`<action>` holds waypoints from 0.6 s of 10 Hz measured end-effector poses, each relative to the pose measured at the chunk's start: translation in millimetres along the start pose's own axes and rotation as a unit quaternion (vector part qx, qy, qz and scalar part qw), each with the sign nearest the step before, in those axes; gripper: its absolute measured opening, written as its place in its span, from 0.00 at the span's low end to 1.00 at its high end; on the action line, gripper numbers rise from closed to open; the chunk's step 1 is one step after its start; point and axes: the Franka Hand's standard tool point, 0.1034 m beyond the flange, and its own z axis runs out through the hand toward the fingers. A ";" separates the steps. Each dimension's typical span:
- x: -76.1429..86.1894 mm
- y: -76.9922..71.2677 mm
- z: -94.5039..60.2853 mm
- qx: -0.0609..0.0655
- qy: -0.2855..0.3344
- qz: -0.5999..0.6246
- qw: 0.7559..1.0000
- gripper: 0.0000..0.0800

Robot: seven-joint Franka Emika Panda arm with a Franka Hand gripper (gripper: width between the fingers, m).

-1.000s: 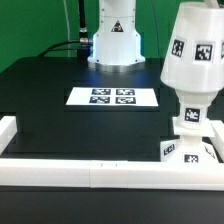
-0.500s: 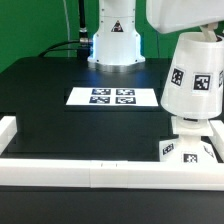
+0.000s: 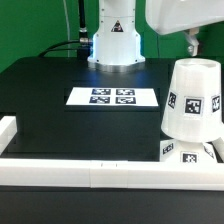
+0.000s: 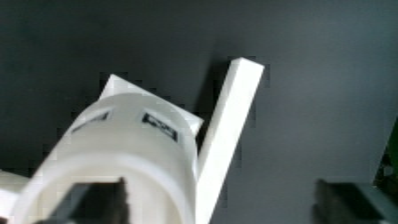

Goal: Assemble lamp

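On the black surface (image 3: 60,110), the marker board (image 3: 113,97) lay in the exterior view's middle. Further right, the shade (image 3: 193,100) sat over the base (image 3: 186,152), beside the border rail (image 3: 100,170). Above it hung the gripper (image 3: 191,42); its fingers (image 3: 190,44) were apart.

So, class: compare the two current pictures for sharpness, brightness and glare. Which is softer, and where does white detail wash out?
Exterior view: fairly sharp, evenly lit; tags on the shade and marker board are legible, though the rail looks nearly featureless white. Wrist view: noticeably blurred throughout; the shade has smeared tags, the rail soft edges, and the dark fingers are out of focus.
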 end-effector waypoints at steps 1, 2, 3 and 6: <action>-10.8 2.7 3.4 0.000 -0.004 -0.007 1.000 0.81; -20.0 4.1 2.4 0.001 -0.008 -0.008 1.000 0.86; -23.7 2.6 -0.1 -0.001 -0.013 -0.007 1.000 0.87; -28.1 -3.2 -5.2 -0.015 -0.023 -0.006 1.000 0.87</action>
